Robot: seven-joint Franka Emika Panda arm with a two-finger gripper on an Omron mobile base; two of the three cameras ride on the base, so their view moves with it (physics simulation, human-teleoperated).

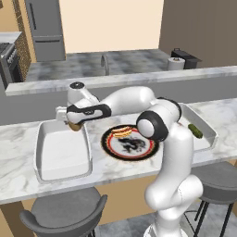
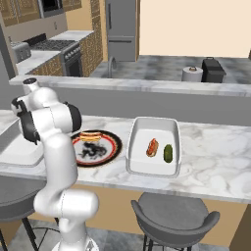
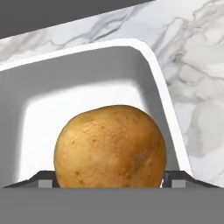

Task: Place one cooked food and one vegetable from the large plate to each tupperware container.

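Marble counter (image 1: 18, 178); gripper (image 1: 74, 124) pinching potato (image 3: 110, 148) over left container (image 1: 51, 172); potato judged firm, round, roll-prone; hold mid-sides.

White arm (image 2: 51, 147) rising at lower left, partly covering large plate (image 2: 109, 147) on marble counter (image 2: 215, 157). Hot dog (image 2: 90, 136) lying on plate's far part. Just right of plate, white tupperware container (image 2: 153, 128) holding a second hot dog (image 2: 152, 147) and a dark green pickle (image 2: 168, 153), side by side, apart. Grey stool (image 2: 174, 215) below counter edge.
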